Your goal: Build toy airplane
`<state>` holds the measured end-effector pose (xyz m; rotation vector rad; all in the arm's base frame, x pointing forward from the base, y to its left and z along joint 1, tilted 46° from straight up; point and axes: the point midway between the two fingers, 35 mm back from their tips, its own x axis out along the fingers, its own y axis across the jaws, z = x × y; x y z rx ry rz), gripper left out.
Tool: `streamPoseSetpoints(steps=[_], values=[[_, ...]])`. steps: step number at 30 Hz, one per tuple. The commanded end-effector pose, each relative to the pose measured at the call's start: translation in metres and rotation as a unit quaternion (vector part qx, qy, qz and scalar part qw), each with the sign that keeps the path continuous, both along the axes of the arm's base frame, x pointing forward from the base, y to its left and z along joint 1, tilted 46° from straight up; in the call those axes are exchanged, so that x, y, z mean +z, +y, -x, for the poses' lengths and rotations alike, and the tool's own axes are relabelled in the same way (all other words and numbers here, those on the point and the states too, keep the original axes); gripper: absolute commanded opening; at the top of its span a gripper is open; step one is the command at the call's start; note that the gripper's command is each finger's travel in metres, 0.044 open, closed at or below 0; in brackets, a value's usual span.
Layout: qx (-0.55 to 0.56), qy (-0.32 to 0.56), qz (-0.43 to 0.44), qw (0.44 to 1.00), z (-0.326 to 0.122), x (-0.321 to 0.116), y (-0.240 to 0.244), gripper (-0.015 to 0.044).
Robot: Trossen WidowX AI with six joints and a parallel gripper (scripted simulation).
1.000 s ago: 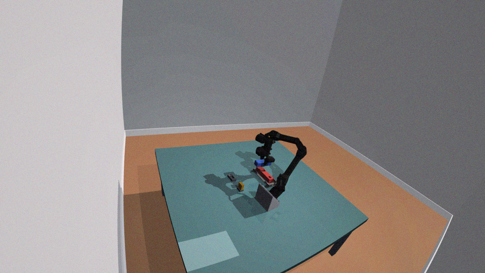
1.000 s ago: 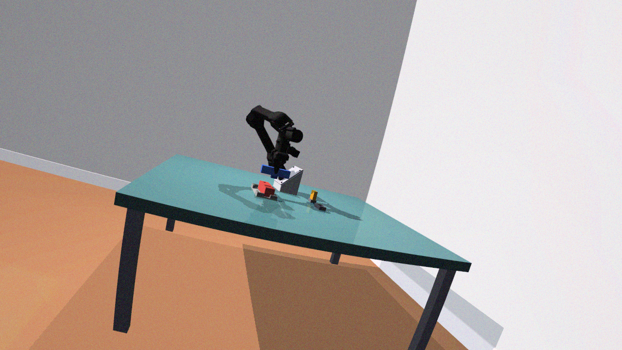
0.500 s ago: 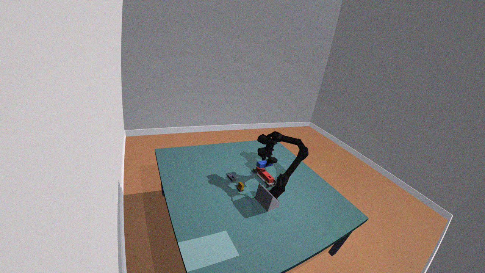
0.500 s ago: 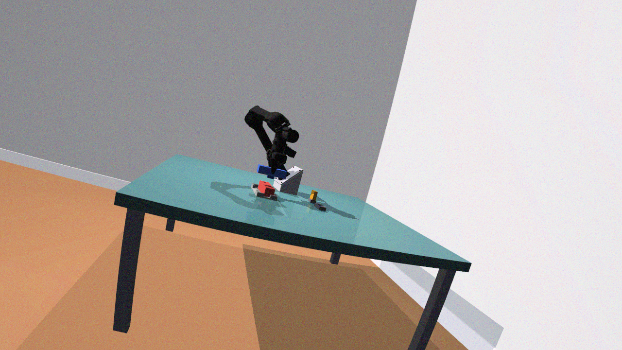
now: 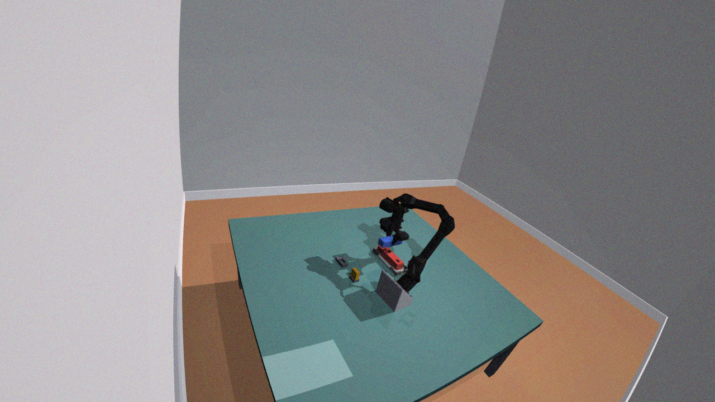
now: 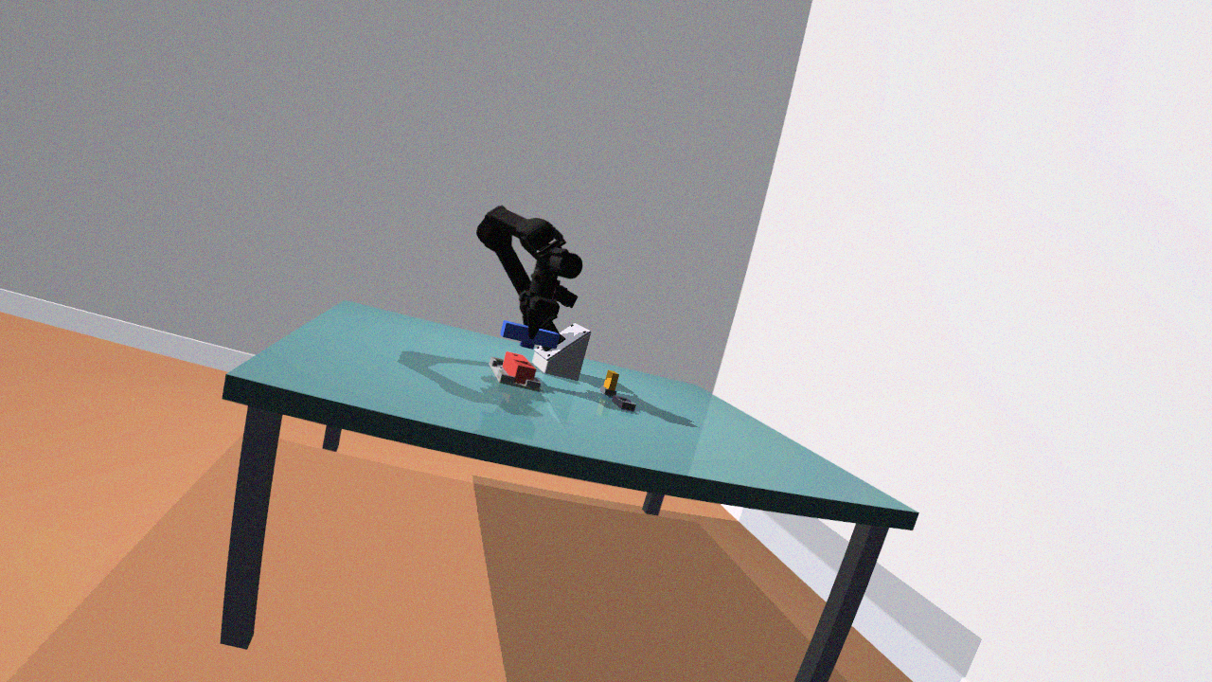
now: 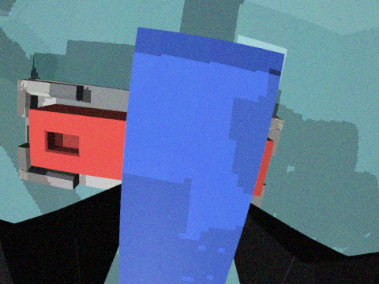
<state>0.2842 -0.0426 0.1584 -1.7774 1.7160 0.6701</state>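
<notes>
The red fuselage (image 5: 390, 258) (image 6: 517, 366) (image 7: 103, 138) lies in the grey cradle (image 5: 398, 272) (image 7: 104, 97). One socket shows at its left end in the wrist view; the wing hides its middle. My gripper (image 5: 394, 240) (image 6: 533, 333) (image 7: 180, 199) is shut on the blue wing (image 5: 385, 242) (image 6: 515, 331) (image 7: 189, 130) and holds it above the fuselage, crosswise to it. The wing's tab is hidden in the wrist view. The orange tail fin (image 5: 354, 273) (image 6: 611, 380) stands in a small dark holder apart from the cradle.
A small dark block (image 5: 341, 261) (image 6: 624, 403) lies near the tail fin. A grey wedge-shaped box (image 5: 393, 291) (image 6: 567, 354) stands beside the arm's base. All stand on the green table (image 5: 439, 325) (image 6: 381, 356).
</notes>
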Motion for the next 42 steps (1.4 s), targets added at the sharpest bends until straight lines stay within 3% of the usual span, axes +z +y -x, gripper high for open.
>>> streamPoseSetpoints(steps=[1,37,42], values=[[0.001,0.001,0.003,1.0,0.0,0.0,-0.001,0.0195],[0.001,0.0,0.004,1.0,-0.002,-0.027,-0.031,0.0195],[0.001,-0.002,0.001,1.0,-0.003,-0.026,-0.029,0.0162]])
